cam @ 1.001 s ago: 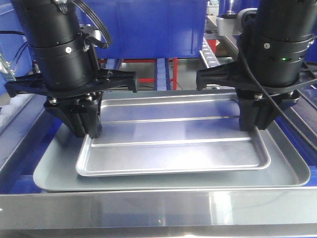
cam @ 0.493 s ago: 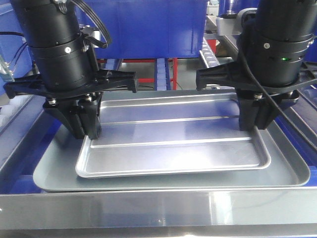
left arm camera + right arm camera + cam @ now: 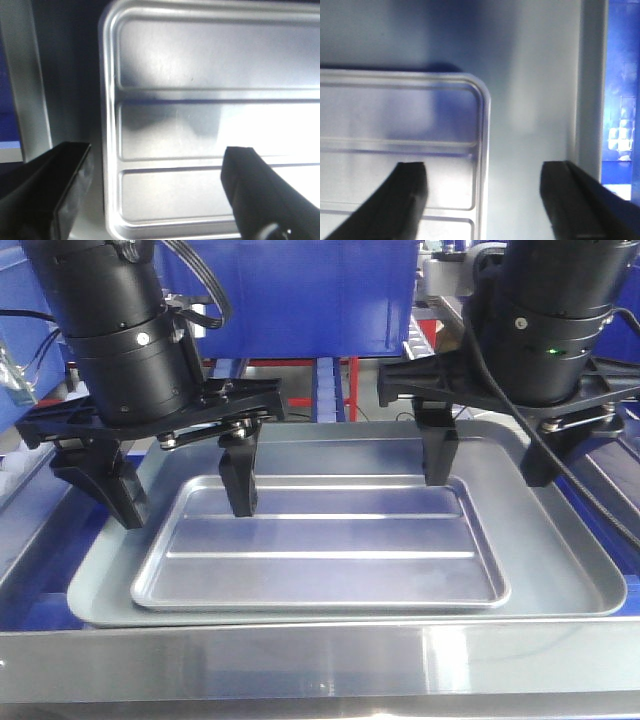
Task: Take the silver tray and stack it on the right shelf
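one silver tray [image 3: 320, 555] lying flat inside one bigger grey tray [image 3: 570, 580], two grippers spread wide, left gripper [image 3: 185, 495] straddling its left rim, right gripper [image 3: 490, 465] straddling its right rim, nothing gripped

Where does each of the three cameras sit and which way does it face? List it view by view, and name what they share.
Exterior front-facing: sits low in front, looks across the grey tray at both arms, the left gripper and right gripper.
Left wrist-mounted: looks straight down past its open gripper's fingers at the silver tray.
Right wrist-mounted: looks straight down between its fingers at a tray corner.
Shared: all three show the silver tray's ribbed floor and rim.
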